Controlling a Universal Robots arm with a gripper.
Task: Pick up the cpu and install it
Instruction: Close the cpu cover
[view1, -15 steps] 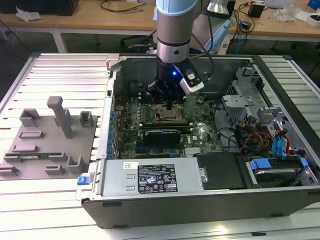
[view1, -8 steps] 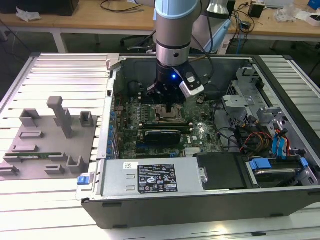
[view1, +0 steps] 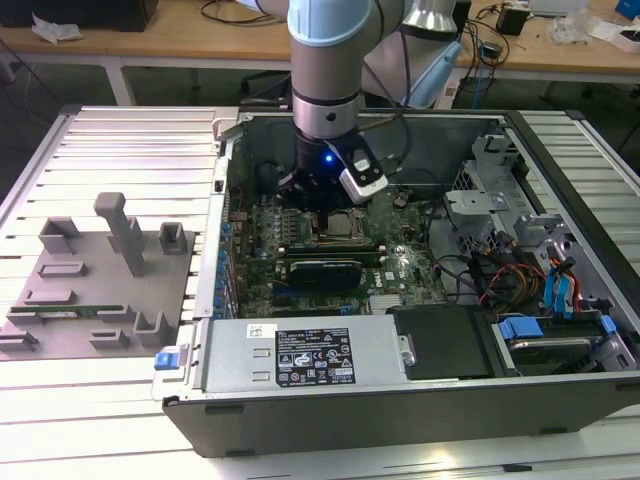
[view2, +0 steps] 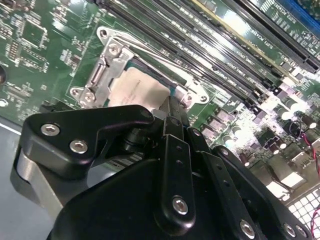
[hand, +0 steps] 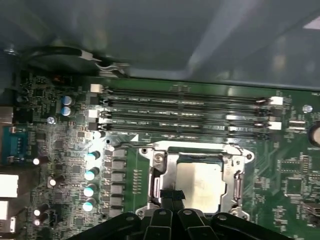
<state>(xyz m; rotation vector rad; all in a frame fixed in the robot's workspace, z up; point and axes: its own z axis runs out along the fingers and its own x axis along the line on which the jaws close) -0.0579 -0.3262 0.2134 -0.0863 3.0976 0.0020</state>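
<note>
The cpu (hand: 200, 182) is seen lying in the socket (hand: 235, 187). The end effector (hand: 171, 195) is pressed together at its edge. If bumped, the cpu could be pushed crooked.

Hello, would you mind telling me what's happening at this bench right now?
A robot arm reaches down into an open computer case and works at the motherboard. The cpu lies within the metal-framed socket, silvery top showing, next to the memory slots. The gripper is low over one edge of the chip.
</note>
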